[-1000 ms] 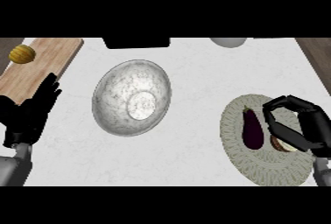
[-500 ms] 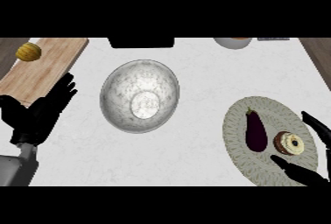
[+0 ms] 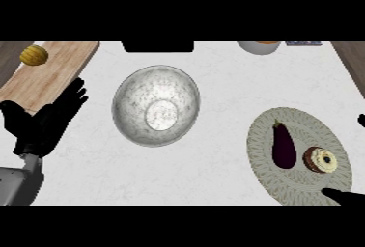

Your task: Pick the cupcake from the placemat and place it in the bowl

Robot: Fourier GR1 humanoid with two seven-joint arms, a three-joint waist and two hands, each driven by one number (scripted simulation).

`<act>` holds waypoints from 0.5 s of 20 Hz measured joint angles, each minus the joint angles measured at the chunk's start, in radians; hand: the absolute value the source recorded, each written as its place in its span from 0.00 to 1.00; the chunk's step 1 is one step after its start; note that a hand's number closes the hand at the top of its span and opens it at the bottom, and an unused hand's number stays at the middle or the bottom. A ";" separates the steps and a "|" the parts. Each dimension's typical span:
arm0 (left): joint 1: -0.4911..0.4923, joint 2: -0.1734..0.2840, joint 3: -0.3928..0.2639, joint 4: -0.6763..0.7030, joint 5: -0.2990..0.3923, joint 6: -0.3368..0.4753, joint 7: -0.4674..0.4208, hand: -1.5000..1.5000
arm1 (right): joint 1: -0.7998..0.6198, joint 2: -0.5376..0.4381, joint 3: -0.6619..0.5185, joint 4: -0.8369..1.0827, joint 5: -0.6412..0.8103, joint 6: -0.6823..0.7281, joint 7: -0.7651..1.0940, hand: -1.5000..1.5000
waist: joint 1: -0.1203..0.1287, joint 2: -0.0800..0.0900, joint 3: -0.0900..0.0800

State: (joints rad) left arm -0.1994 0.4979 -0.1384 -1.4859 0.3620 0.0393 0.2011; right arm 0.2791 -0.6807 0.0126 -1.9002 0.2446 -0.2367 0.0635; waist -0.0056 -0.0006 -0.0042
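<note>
The cupcake [image 3: 320, 160] sits on the round woven placemat [image 3: 299, 190] at the lower right of the frame, just right of a dark eggplant [image 3: 284, 146] lying beside it, and nothing grips it; of the right hand [image 3: 346, 196] only black tips show at the right edge and lower right corner, apart from the cupcake, so I cannot tell how its fingers stand. The metal bowl [image 3: 156, 105] rests at centre left on the white counter [image 3: 221, 77]. At far left the left hand [image 3: 47, 123] is spread, fingers up, beside the wooden cutting board [image 3: 51, 72], which carries a yellow fruit [image 3: 34, 55] at its upper left end.
</note>
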 measured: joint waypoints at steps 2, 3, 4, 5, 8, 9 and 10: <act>-0.011 -0.002 0.003 0.007 0.000 -0.004 0.003 0.50 | -0.016 -0.054 0.011 -0.059 0.019 0.061 0.132 0.00 | 0.003 0.001 0.000; -0.011 -0.002 0.008 0.008 0.001 -0.007 0.001 0.50 | -0.024 -0.080 0.014 -0.087 0.019 0.096 0.195 0.00 | 0.004 0.001 0.000; -0.019 -0.011 0.004 0.010 -0.003 -0.003 0.005 0.50 | -0.044 -0.101 0.016 -0.100 0.019 0.130 0.250 0.00 | 0.006 0.001 0.000; -0.023 -0.011 0.002 0.006 -0.004 -0.004 0.016 0.50 | -0.059 -0.120 0.024 -0.124 0.020 0.163 0.310 0.00 | 0.008 0.001 0.000; -0.035 -0.023 0.001 0.008 -0.013 -0.006 0.023 0.50 | -0.133 -0.153 0.055 -0.162 0.014 0.258 0.462 0.00 | 0.013 0.002 0.001; -0.032 -0.025 0.002 0.008 -0.016 -0.010 0.023 0.50 | -0.162 -0.153 0.075 -0.171 0.015 0.284 0.514 0.00 | 0.015 0.002 0.001; -0.038 -0.032 0.003 0.020 -0.020 -0.013 0.016 0.50 | -0.196 -0.157 0.084 -0.172 0.005 0.316 0.559 0.00 | 0.015 0.003 0.002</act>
State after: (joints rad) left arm -0.2377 0.4664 -0.1351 -1.4655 0.3419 0.0262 0.2172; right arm 0.0835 -0.8379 0.0962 -2.0721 0.2493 0.0798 0.6228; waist 0.0097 0.0020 -0.0025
